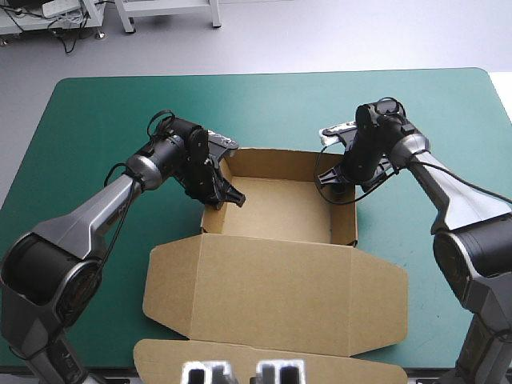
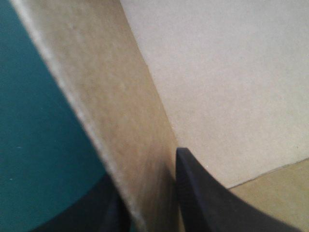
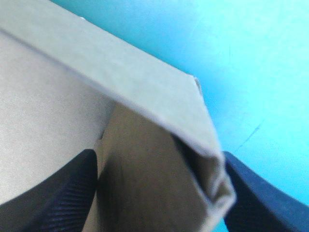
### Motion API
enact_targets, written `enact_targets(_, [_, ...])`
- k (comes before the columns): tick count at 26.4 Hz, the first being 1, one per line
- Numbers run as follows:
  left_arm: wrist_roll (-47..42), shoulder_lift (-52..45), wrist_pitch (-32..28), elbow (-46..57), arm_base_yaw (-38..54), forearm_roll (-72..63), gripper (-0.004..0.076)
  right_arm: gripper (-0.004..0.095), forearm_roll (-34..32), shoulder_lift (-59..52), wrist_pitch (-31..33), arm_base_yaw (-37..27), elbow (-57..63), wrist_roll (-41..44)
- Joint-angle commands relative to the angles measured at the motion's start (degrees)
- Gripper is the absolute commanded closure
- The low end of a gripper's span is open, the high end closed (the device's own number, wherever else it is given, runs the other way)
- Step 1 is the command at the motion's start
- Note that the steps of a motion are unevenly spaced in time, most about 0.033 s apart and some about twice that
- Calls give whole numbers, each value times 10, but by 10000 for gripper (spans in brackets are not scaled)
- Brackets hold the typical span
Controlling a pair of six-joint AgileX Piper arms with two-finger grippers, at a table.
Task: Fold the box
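High view showed the brown cardboard box (image 1: 276, 210) as an open tray near the middle of the bench (image 1: 104, 120), on its teal-green cover. The tray's walls stood raised. Its lid (image 1: 272, 296) lay flat on the near side, reaching toward the bench's near edge, with side flaps spread to the left and right and a further flap at the near edge.

The left gripper (image 1: 226, 194) was at the tray's left wall, nearer the near left corner. In the left wrist view that wall ran upright between its two black fingers. One finger (image 2: 203, 198) was inside the tray against the wall's inner face. The other (image 2: 91, 212) was outside, over the teal-green cover. The two were partly open, astride the board.

The right gripper (image 1: 336, 182) was at the tray's right wall, near the far right corner. In the right wrist view its fingers stood spread, astride the wall. One finger (image 3: 53, 198) was on the tray's inner side and the other (image 3: 260, 198) was outside, over the cover. The wall between them was a doubled fold of board, with a crumpled corner just beside the outer finger.
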Motion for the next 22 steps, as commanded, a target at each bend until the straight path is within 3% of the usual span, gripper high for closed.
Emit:
enact_targets(1, [-3,-27,39,-35,-2,7,421,248,7,-43,13,-3,-17,-2])
enact_targets(8, [-1,-27,50,-120,-2,38,405,247,7,-100,13,-3,-19,-4])
enact_targets(22, [3,-27,50,-164,-2,117,405,248,27,-136,13,-3,-19,-9])
